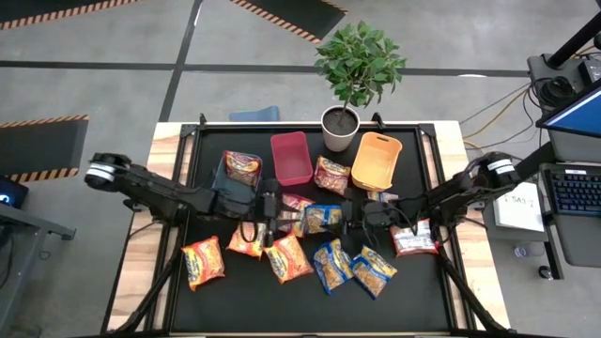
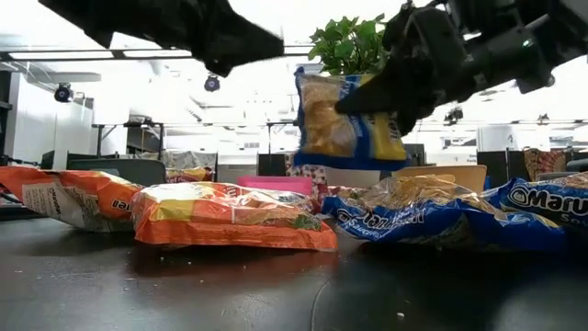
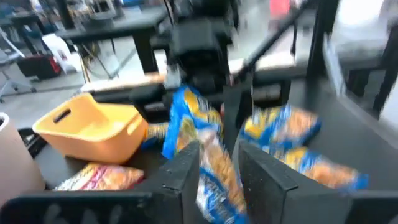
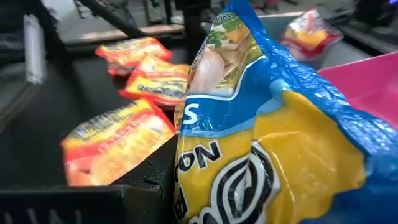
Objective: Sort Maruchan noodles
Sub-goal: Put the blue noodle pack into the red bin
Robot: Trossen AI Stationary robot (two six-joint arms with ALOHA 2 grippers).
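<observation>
Blue packet (image 2: pixel 344 115) hangs clamped in my right gripper (image 1: pixel 355 218), lifted off the desk (image 1: pixel 235 291). Left gripper (image 1: pixel 266 218) waits opposite it, part-open, holding nothing I can see. I'd keep the pinch firm and carry toward the bin (image 1: pixel 376 160) beyond.

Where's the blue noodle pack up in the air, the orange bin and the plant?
Blue pack (image 2: pixel 344 129): low view, on its yellow front, lifted above the table.
Orange bin (image 1: pixel 376 160): high view, on its inside floor.
Plant (image 1: pixel 360 61): high view, on its green leaves.
</observation>
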